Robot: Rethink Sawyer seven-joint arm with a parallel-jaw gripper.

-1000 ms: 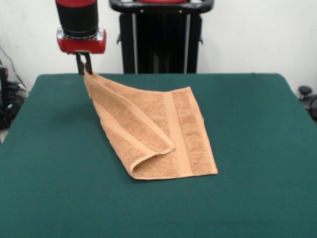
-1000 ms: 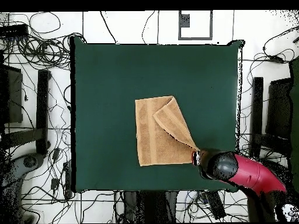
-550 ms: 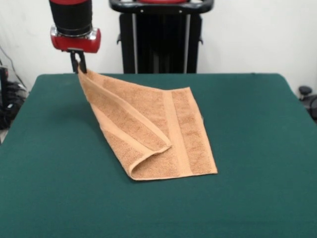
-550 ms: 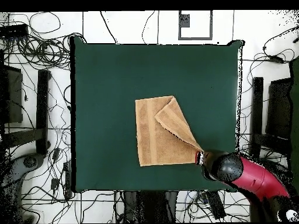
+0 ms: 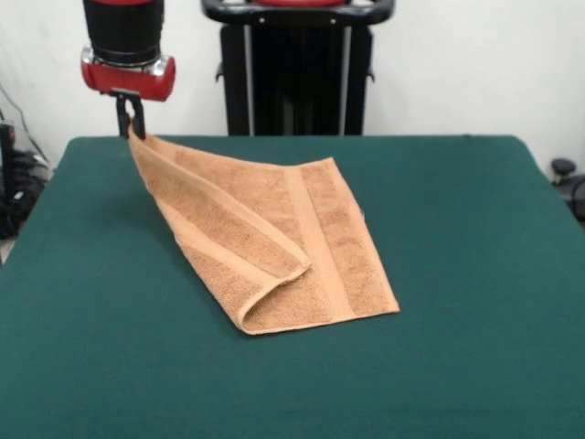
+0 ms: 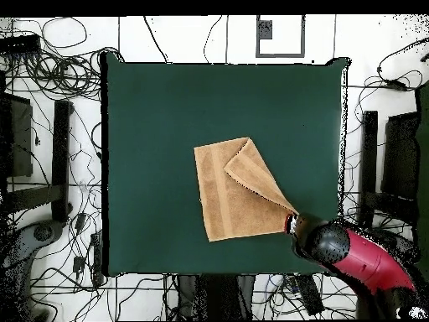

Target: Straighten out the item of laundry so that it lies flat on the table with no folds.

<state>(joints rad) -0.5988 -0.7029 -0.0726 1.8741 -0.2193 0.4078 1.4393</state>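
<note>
The gripper [image 5: 128, 123], fingers clamped on the towel's [image 5: 274, 242] corner, has drawn it further toward the bench's [image 5: 475, 274] edge; the whole towel slides and turns slightly, yet the fold remains mid-bench.

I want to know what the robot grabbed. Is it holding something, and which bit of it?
Yes. The end effector is pinching one corner of the orange towel, lifted above the green table; the rest lies folded on it.
</note>
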